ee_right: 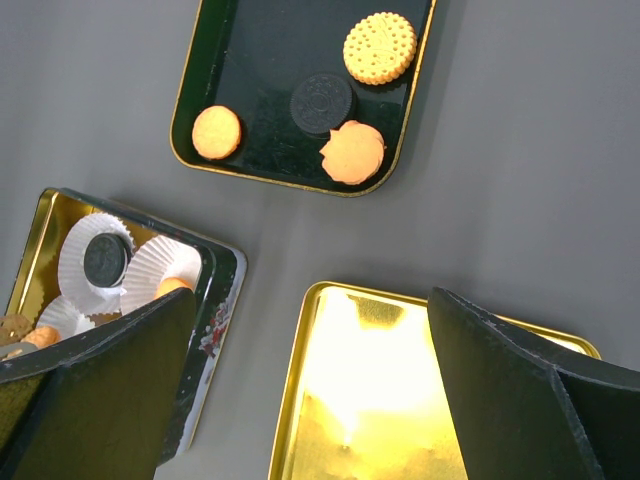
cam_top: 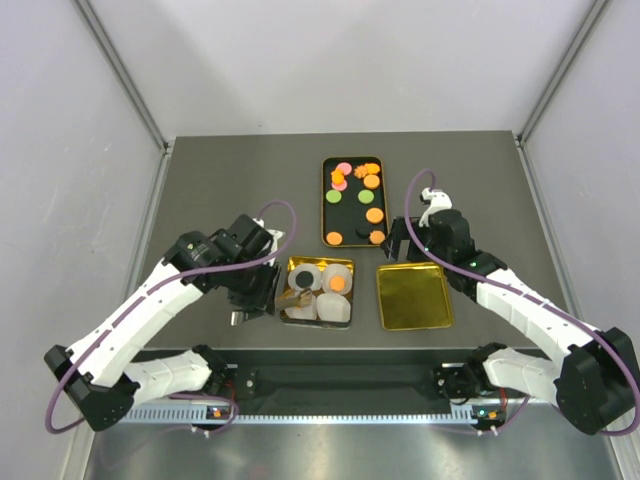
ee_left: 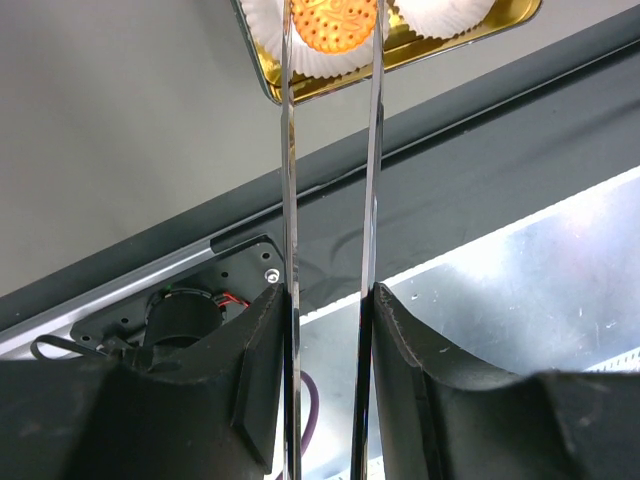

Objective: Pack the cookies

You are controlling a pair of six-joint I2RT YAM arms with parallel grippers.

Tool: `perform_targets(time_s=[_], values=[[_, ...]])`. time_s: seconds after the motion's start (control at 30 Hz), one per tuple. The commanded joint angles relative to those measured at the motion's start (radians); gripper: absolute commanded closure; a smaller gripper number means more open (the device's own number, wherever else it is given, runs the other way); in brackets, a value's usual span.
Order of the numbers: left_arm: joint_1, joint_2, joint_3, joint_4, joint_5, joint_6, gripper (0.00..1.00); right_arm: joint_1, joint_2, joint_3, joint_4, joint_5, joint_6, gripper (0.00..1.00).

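L tool (cam_top: 292,298): narrow gap | R tool (ee_right: 312,300): jaws spread wide

Dark grey matte table (cam_top: 220,180), rectangular, flat. Directly on it, three containers, close together but none touching another:
- black oblong tray (cam_top: 350,222) at far centre, long axis running away from the near edge
- open gold tin (cam_top: 320,260) with dark printed outer wall, just nearer than that tray
- shallow gold tin lid (cam_top: 413,296), inner face up, just right of the tin

Black mounting rail (cam_top: 340,380) along the near edge
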Motion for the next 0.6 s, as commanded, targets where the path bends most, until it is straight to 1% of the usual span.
perform_targets(time_s=[0.0,0.23,0.57], values=[[-0.009,-0.002,0.013,-0.036,-0.031,-0.027,0.63,-0.003,-0.016,0.039,0.011,-0.001,-0.011,0.0],[-0.009,-0.012,-0.005,-0.023,-0.054,-0.037,0.61,-0.003,-0.016,0.039,0.011,-0.002,-0.011,0.0],[-0.012,-0.017,-0.022,-0.013,-0.049,-0.037,0.58,-0.003,-0.016,0.039,0.009,-0.001,-0.013,0.0]])
